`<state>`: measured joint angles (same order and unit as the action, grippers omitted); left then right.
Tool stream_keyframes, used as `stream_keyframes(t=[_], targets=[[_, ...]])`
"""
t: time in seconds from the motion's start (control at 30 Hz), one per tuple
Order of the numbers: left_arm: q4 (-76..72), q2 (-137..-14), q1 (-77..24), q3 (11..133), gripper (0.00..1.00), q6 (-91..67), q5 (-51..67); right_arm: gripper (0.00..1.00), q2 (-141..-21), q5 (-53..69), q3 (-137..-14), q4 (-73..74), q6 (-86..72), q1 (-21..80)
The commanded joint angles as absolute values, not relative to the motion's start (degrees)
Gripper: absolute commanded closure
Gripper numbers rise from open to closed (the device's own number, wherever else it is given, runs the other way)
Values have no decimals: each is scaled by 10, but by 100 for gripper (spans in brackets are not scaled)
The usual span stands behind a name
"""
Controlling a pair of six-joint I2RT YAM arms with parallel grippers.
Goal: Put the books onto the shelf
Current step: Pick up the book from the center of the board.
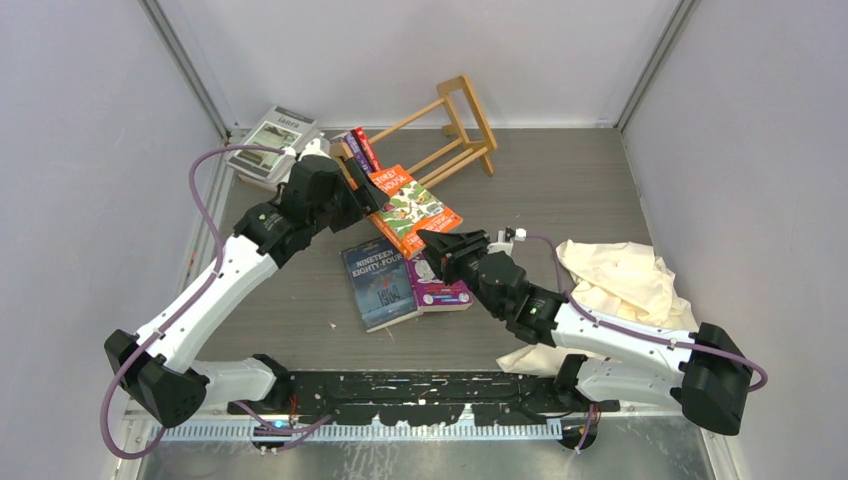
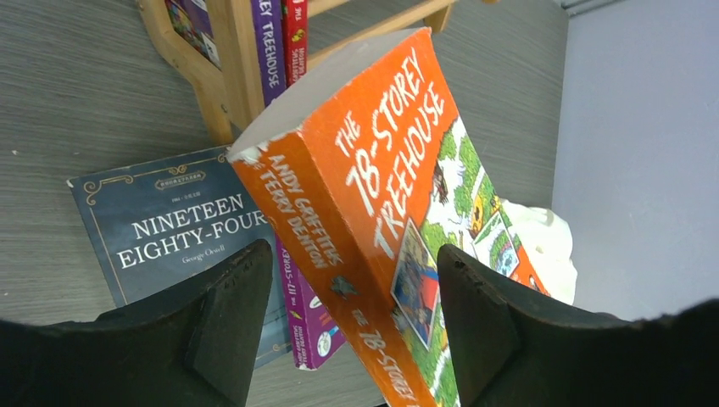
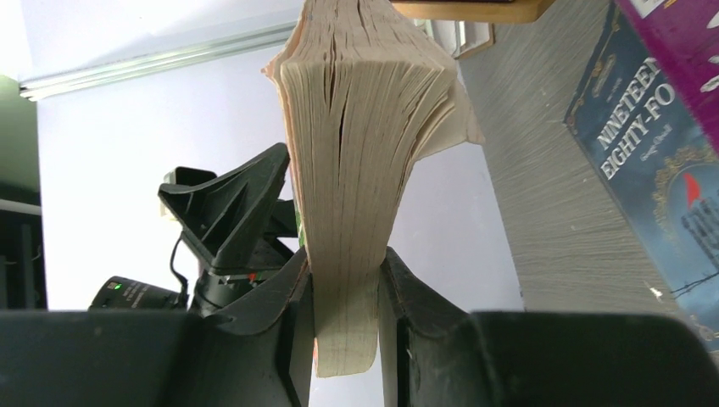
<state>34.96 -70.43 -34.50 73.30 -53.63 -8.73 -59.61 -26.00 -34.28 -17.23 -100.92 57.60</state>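
Note:
The orange book (image 1: pixel 415 210) "The 78-Storey Treehouse" hangs tilted above the table, one end near the shelf (image 1: pixel 455 125). My right gripper (image 1: pixel 440 245) is shut on its page edge (image 3: pixel 348 254). My left gripper (image 1: pixel 365 195) stands open astride the orange book's (image 2: pixel 381 186) spine end; the left finger (image 2: pixel 229 322) is clear of the spine, and the right finger (image 2: pixel 479 322) is close to the cover. A purple book (image 2: pixel 270 42) and a red one (image 2: pixel 294 30) stand in the shelf's left end. A dark blue book (image 1: pixel 380 283) and another purple book (image 1: pixel 440 288) lie flat below.
A grey-and-white book (image 1: pixel 270 140) lies at the back left corner. A cream cloth (image 1: pixel 620 280) is heaped on the right, beside my right arm. The shelf stands askew near the back wall. Grey walls close in both sides.

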Motion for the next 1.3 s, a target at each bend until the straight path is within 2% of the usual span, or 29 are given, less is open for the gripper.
stream_keyframes(t=[0.0,0.3,0.53,0.63,0.67,0.83,0.9,0.93,1.03,1.13,1.27], targets=[[314,-699,-347,747,30,-546,-132,99,-592,-240,-375,-300,-1042,572],[307,-694,-347,751,39,-547,-175,99,-632,-207,-373,-348,-1072,570],[297,-687,-347,751,68,-542,-187,99,-668,-191,-371,-391,-1094,561],[297,-690,-346,751,70,-540,-187,99,-685,-181,-376,-411,-1101,559],[297,-690,-346,751,74,-541,-187,99,-689,-180,-379,-415,-1103,558],[296,-691,-344,757,100,-535,-190,99,-703,-174,-380,-432,-1108,556],[299,-694,-343,764,100,-530,-192,97,-707,-169,-381,-435,-1107,552],[301,-696,-343,769,100,-527,-194,94,-708,-165,-381,-438,-1105,551],[307,-699,-343,781,100,-517,-203,72,-718,-153,-378,-446,-1103,544],[312,-702,-343,796,100,-505,-213,56,-730,-139,-374,-457,-1098,537],[320,-714,-343,821,100,-484,-217,46,-742,-122,-371,-457,-1087,529]])
